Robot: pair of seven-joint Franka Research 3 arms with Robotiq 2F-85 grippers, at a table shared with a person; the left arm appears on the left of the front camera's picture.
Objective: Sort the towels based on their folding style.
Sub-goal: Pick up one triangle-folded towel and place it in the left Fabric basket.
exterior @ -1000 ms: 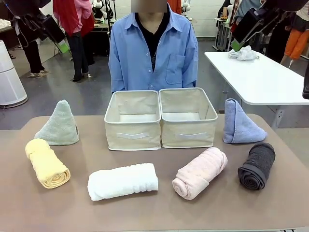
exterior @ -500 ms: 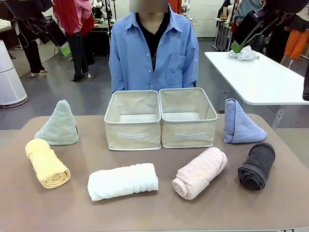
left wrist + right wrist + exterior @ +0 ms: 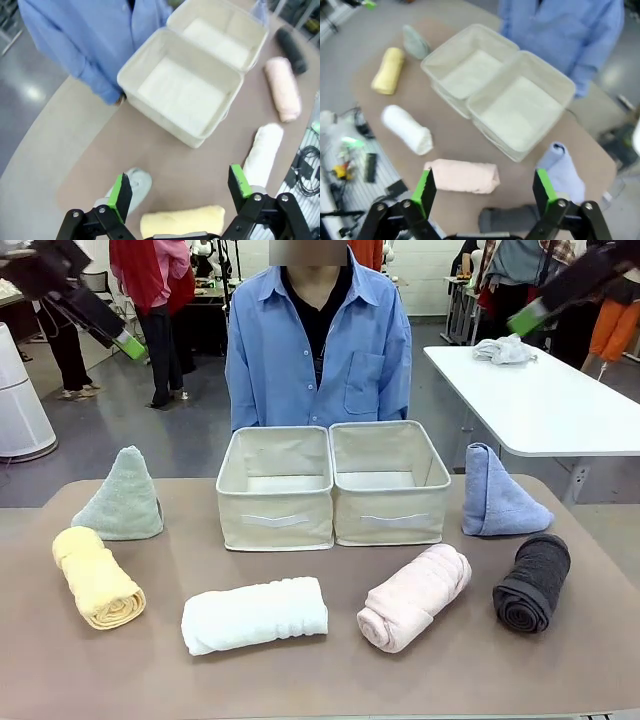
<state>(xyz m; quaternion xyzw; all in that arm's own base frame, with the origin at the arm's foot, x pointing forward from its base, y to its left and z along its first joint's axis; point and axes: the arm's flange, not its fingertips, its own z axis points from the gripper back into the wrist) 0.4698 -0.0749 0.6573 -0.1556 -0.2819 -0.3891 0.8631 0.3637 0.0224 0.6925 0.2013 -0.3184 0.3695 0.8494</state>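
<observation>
One brown table (image 3: pixel 330 685). Two beige bins (image 3: pixel 275 520) side by side, far centre. Six towels lie loose around them, none binned.

- Left gripper (image 3: pixel 180 187): high over left side, jaws spread, empty. Nearest towel is yellow roll (image 3: pixel 97 578), well below, long axis along finger-to-finger line. Wrist turn likely needed.
- Right gripper (image 3: pixel 484 192): likewise spread and empty, over right side.

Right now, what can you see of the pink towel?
The pink towel is pale pink terry cloth rolled into a cylinder. It lies on its side on the brown table, slanted, its spiral end toward the near edge. It sits in front of the right bin, between the white towel and the dark grey towel, touching neither.
</observation>
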